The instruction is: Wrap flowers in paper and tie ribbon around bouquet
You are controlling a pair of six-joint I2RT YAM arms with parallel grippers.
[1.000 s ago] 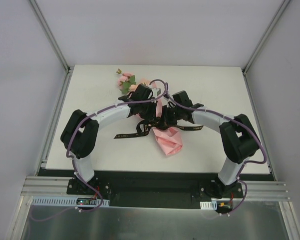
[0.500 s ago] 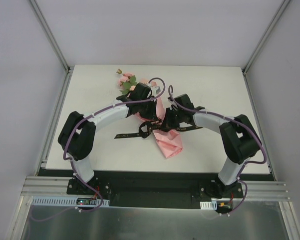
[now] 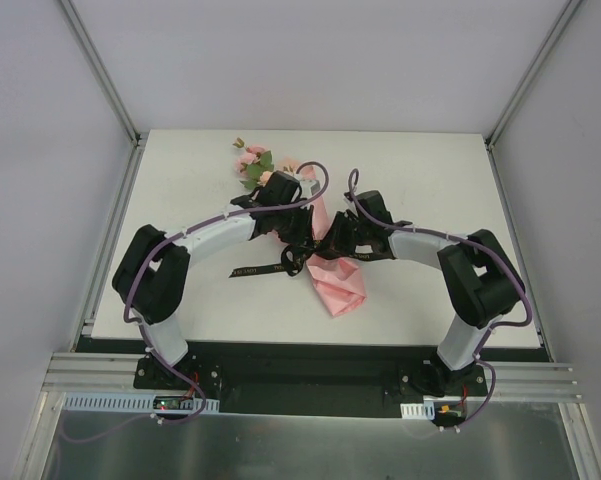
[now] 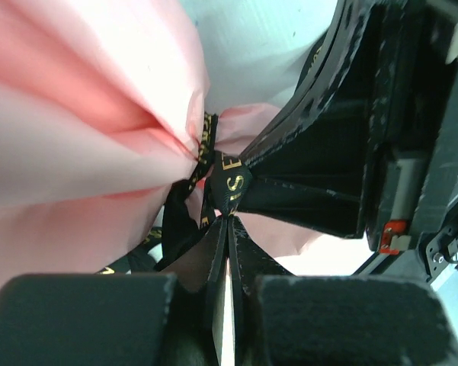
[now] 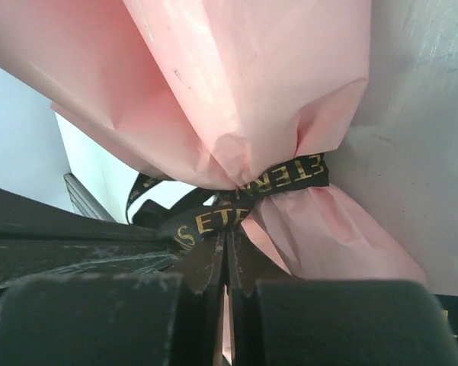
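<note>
Over the last second both arms are easing slightly apart. The left gripper [image 4: 227, 229] and the right gripper [image 5: 225, 244] are still close together at the waist of the bouquet [image 3: 337, 283], where a second ago they were standing even closer with the ribbon [image 5: 289, 174] stretched out to the right. That right-hand stretch is still showing in the top view, though shorter; the left tail is also still lying across the worktop [image 3: 430, 180]. Each gripper is pinching the ribbon, its fingers pressed together on a black strand right beside the knot. The ribbon is cinching the paper [image 5: 251, 76] into a tight gather, so I am judging that the tie is being snugged down and the task is nearing its end. The bouquet is lying mid-worktop, with the flowers [image 3: 252, 162] pointing to the far left. Gold capitals are showing on the ribbon: "ETER" in the right wrist view, what looks like "IS E" in the left; the rest is folding out of sight
</note>
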